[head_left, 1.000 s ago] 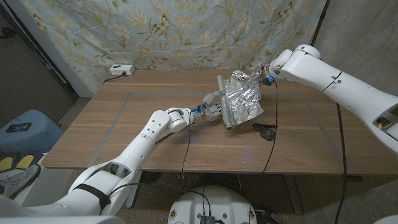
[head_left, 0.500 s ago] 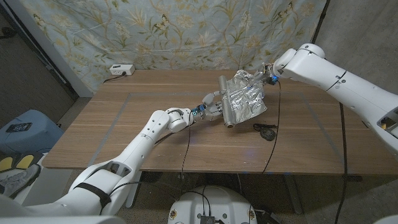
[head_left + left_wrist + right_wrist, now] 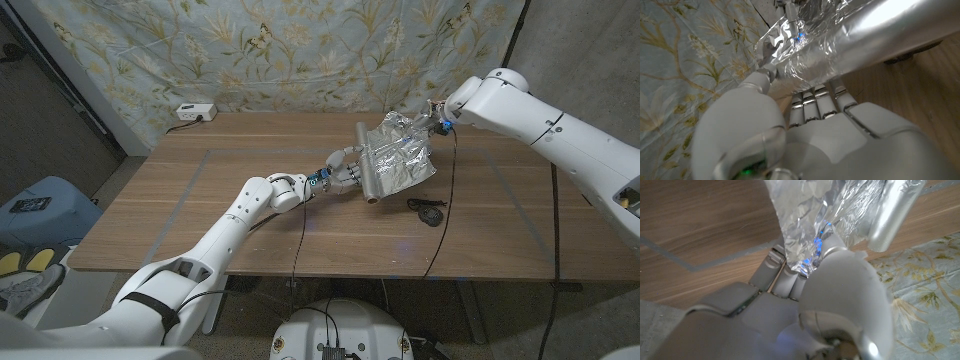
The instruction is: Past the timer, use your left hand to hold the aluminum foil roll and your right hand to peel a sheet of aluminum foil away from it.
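Head view, left to right. White power strip (image 3: pixel 195 113) at the table's (image 3: pixel 200 220) far left edge, about 10 o'clock from table centre, against the floral cloth (image 3: pixel 280 50).

Left arm runs in from the bottom left corner toward 2 o'clock. Left hand (image 3: pixel 343 172) sits just past table centre, fingers holding the roll (image 3: pixel 368 165). Left wrist view confirms: fingers (image 3: pixel 817 100) curl under the roll (image 3: pixel 880 35), thumb comes over the other side, so it's a fingertip hold, not a full grip.

Roll is off the table, tilted, one end toward 12 o'clock and the other toward 6. Far end reaches about the back edge of the table; near end hangs over the wood.

Sheet (image 3: pixel 402 160) spreads from the roll toward 3 o'clock, crinkled, still attached along the roll's length. Lower edge hangs free above the table.

Timer (image 3: pixel 428 213), small dark object with a cord, lies on the table at 5 o'clock from the sheet, apart from it.

Right hand (image 3: pixel 436 122) is at the sheet's upper right corner, 1 o'clock from the roll. Right wrist view: fingers (image 3: pixel 785 272) and thumb closed on the foil (image 3: pixel 805 220), pinching its corner. Right arm comes in from the right edge.
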